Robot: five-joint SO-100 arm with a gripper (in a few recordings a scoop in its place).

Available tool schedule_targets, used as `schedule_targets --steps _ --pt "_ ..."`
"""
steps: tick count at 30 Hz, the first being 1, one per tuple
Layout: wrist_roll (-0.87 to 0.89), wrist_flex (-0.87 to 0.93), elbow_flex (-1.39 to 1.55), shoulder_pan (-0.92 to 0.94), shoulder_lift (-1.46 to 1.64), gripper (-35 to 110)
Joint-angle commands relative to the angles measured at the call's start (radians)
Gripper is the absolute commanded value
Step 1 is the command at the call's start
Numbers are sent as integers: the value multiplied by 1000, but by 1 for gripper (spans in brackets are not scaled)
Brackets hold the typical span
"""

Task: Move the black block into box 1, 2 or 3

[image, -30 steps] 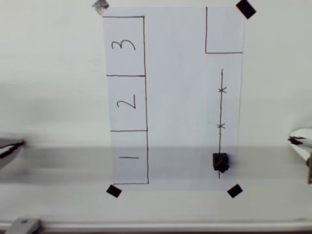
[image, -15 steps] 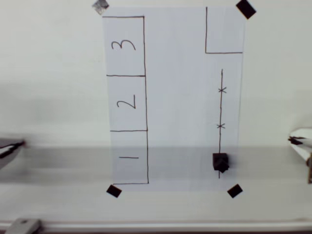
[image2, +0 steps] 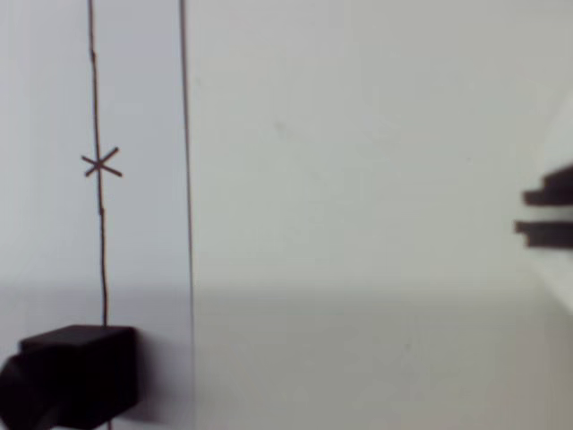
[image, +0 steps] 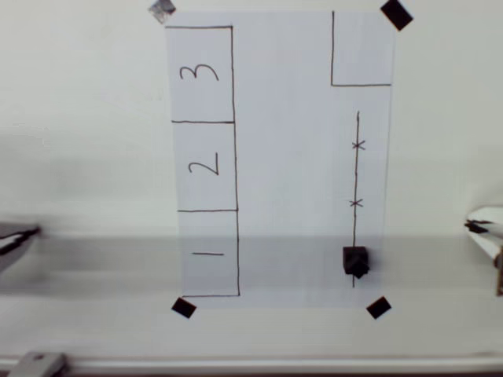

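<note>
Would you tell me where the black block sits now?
Overhead view: the black block sits lower right on the paper, at the pen line's bottom end.

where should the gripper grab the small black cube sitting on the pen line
Probably from straight above, closing on two opposite flat sides of the small matte black cube. It sits flat on the white paper sheet at the pen-drawn line's lower end, nothing crowding it.
</note>
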Motion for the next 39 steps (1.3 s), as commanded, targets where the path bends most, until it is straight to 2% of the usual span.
schedule_targets --steps 1,22,39 --pt "-15 23 11 -6 3 1" --pt "-9 20 -23 -28 -28 2" --pt "38 -75 -508 -48 -652 6"
